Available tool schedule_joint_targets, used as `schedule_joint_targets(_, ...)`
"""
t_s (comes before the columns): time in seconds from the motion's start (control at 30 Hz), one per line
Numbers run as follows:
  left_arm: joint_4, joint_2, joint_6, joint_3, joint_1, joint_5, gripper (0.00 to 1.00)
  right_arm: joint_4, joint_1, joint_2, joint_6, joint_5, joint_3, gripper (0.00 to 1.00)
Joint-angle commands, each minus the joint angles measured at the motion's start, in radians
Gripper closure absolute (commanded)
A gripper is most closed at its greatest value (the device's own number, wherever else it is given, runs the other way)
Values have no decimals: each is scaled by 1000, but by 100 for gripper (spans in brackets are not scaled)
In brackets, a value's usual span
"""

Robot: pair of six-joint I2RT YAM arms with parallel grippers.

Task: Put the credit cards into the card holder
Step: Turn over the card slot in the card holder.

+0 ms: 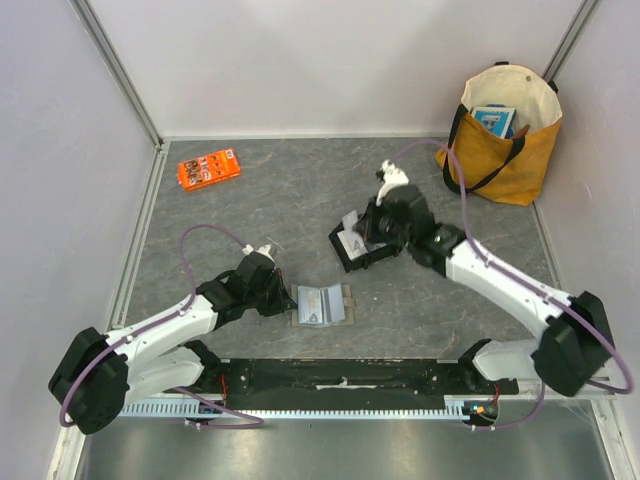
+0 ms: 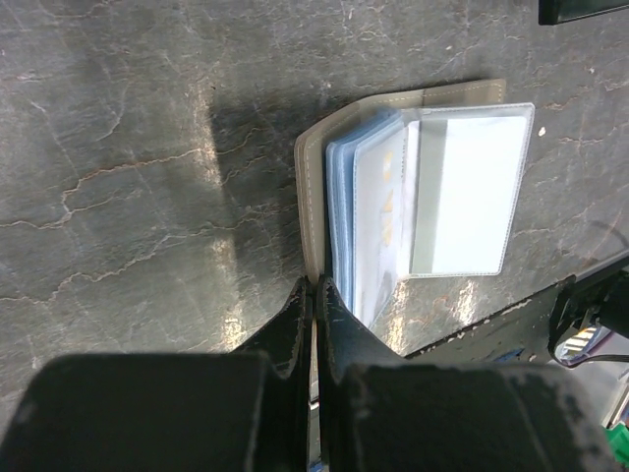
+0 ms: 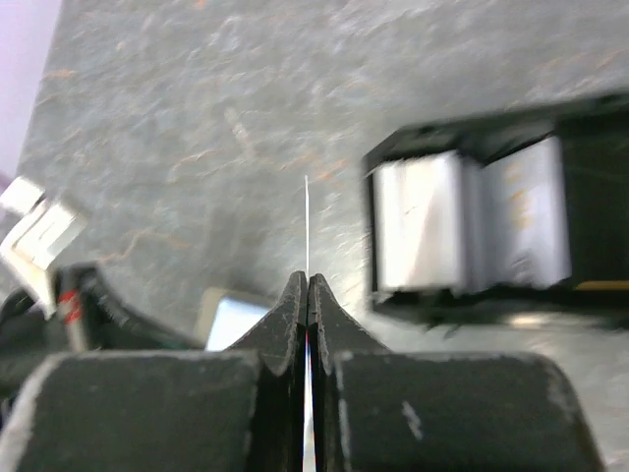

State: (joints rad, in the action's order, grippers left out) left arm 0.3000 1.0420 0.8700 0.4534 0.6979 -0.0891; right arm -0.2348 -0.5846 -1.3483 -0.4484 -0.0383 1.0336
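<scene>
The card holder [image 1: 322, 305] lies open on the table, taupe cover down, with clear sleeves and pale blue cards inside [image 2: 393, 187]. My left gripper [image 2: 314, 285] is shut on the edge of its taupe cover; it is left of the holder in the top view [image 1: 283, 298]. My right gripper [image 3: 308, 280] is shut on one credit card [image 3: 307, 216], seen edge-on as a thin white line, beside the black tray [image 3: 462, 305]. More whitish cards [image 3: 418, 221] stand in the tray. The holder's corner shows low left in the right wrist view [image 3: 231, 320].
The black tray [image 1: 362, 262] sits mid-table under my right gripper [image 1: 362, 232]. An orange packet [image 1: 208, 168] lies at the back left. A yellow tote bag [image 1: 505, 140] stands at the back right. Walls close in the table on three sides.
</scene>
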Motion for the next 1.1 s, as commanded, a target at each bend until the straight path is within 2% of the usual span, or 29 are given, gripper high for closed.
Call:
schedule_joint_targets(0.0, -27, -33, -6, 18, 3, -18, 98, 165, -225, 130, -307, 303, -183, 100)
schedule_joint_targets(0.07, -27, -37, -2, 16, 3, -23, 98, 225, -355, 149, -381, 423, -246, 100)
schedule_joint_targets(0.17, -27, -43, -2, 14, 6, -31, 98, 227, -533, 115, -444, 628, -245, 100)
schedule_joint_targets(0.3, -25, -45, -2, 13, 3, -31, 98, 281, -678, 25, -493, 750, -208, 100)
schedule_joint_targets(0.53, -30, -54, 4, 4, 3, -32, 98, 302, -724, -124, -504, 772, -156, 100)
schedule_joint_targets(1.07, -32, -65, 6, -9, 3, -34, 98, 319, -727, -215, -477, 729, -130, 100)
